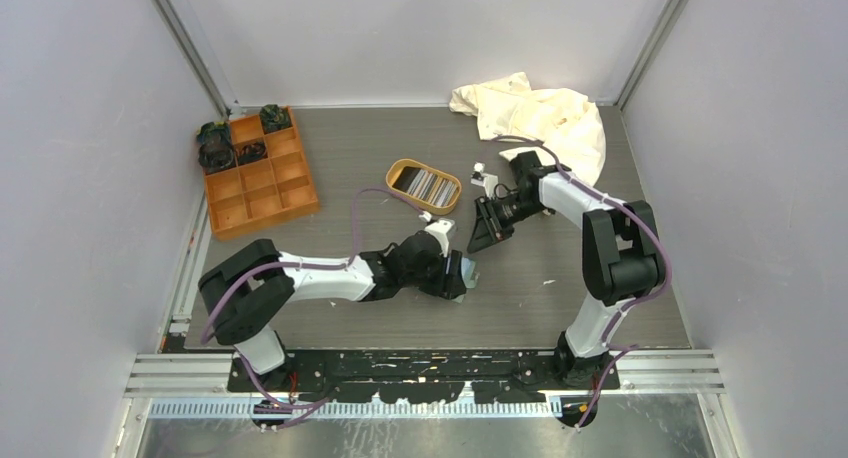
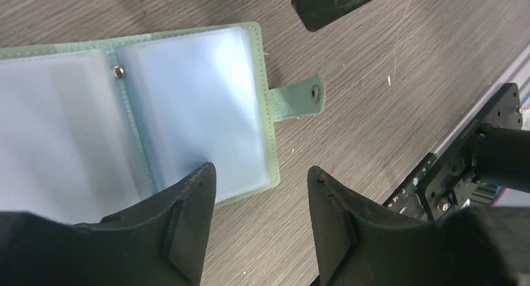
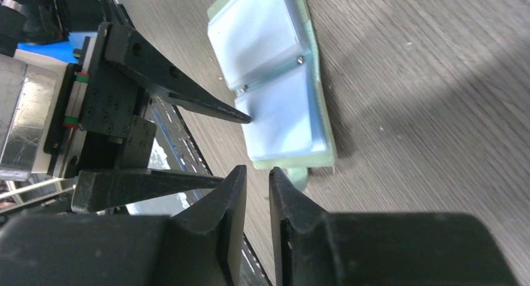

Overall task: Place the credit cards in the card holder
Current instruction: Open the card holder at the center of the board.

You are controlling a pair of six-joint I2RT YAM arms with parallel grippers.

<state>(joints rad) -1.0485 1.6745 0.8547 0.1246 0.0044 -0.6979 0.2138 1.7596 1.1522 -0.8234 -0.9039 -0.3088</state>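
The grey wood-grain counter (image 1: 350, 158) is carrying everything. Beyond the shallow oval tan tray (image 1: 395, 170) and off to its right, a crumpled cream cloth (image 1: 545, 118) is lying against the back wall. To the tray's left an orange plastic compartment box (image 1: 285, 190) is sitting, with small dark items filling its far cells. Just on the near side of the tray, slightly to its right, the sage-green fold-over card holder (image 2: 187, 105) is lying flat and open, its clear sleeves facing up and its snap tab sticking out sideways. The thin striped credit cards (image 1: 428, 187) are resting stacked inside the tray, apart from the holder.

The left claw (image 2: 261, 170) is hovering low over the holder's edge, on the side away from the tray. Its jaws are spread with nothing between them, one over a sleeve and the other over bare counter. The right claw (image 3: 256, 173), between tray and holder, is pointing toward the tab end. Its jaws are standing a slim gap apart and gripping nothing that shows.

Opening the holder looks done. The sleeves in view are appearing empty and neither claw is carrying a card. So the loading itself seems to be wholly ahead: fetching each card from the tray and sliding it into a sleeve.
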